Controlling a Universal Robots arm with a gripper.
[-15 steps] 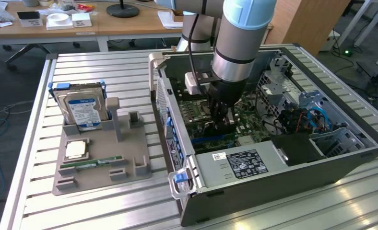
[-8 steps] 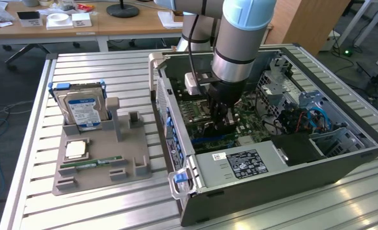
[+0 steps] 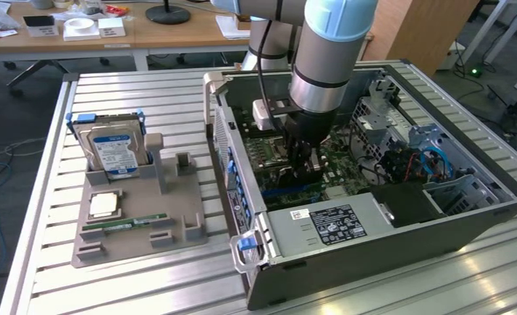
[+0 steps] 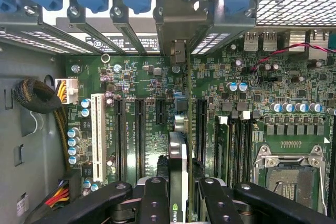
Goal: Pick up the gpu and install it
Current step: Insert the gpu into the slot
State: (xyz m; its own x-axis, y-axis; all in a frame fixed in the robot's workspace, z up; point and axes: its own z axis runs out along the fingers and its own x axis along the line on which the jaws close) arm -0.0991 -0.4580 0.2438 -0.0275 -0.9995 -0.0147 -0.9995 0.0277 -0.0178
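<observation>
We get the gpu [image 4: 178, 156] edge-on over the motherboard [image 4: 137, 77], faces hidden. Its near end and much of the gripper [image 4: 181, 187] run off frame. Seated in the motherboard or not, can't tell. Power supply label [image 3: 333, 225] beside the motherboard: too small to read.

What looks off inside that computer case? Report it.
Nothing stands out. The tool grips the gpu upright on its edge, running parallel to the expansion slots, not tilted.

The arm [image 3: 329, 59] reaches straight down — pincer [image 3: 304, 172] vertical, its fingers [image 4: 152, 203] clamped on the gpu [image 4: 178, 161].
</observation>
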